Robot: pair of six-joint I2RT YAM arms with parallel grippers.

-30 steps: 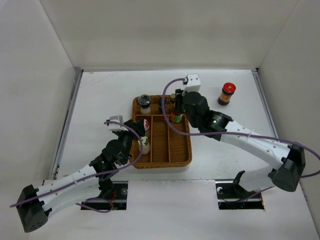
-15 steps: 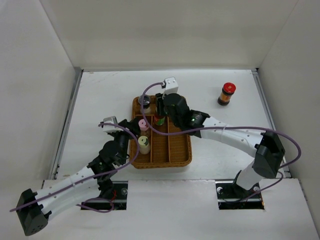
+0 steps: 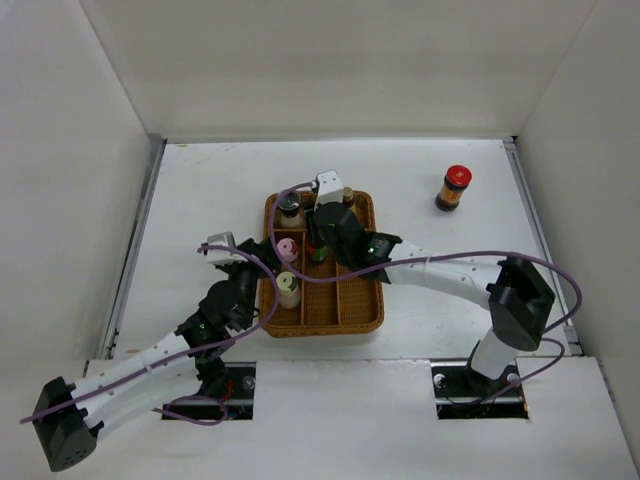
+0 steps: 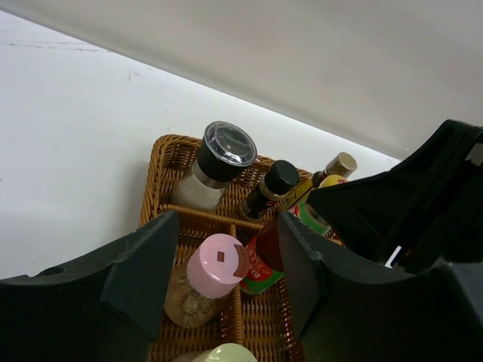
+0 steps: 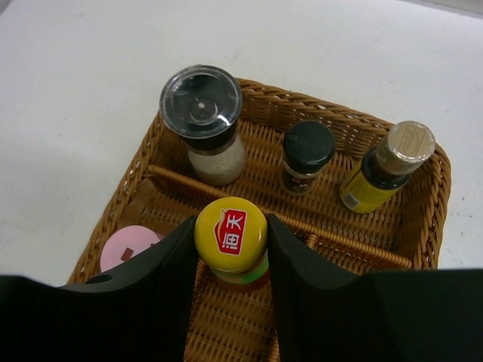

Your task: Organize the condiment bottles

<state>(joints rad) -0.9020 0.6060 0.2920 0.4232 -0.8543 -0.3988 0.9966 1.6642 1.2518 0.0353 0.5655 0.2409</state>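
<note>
My right gripper (image 3: 320,247) (image 5: 230,228) is shut on the yellow cap of the green-red bottle (image 5: 231,237) (image 4: 266,258), holding it low in the middle lane of the wicker tray (image 3: 362,318). My left gripper (image 3: 271,262) (image 4: 226,230) is open, its fingers either side of the pink-capped bottle (image 4: 216,265) (image 3: 286,248) without touching it. The pale-yellow-capped bottle (image 3: 288,284) stands just nearer. The grey-lidded jar (image 5: 202,121) (image 4: 219,161) and two slim dark bottles (image 5: 306,154) (image 5: 391,164) stand in the back row. The red-lidded dark jar (image 3: 454,187) stands on the table at the right.
The tray's woven dividers (image 5: 170,177) separate the back row from the front lanes. My right arm (image 3: 450,270) reaches across the tray's right side. White walls close in the table on the left, back and right.
My right gripper has carried the yellow-capped bottle leftward from the back right of the tray to the middle lane. My left gripper has hardly moved from the pink-capped bottle.
</note>
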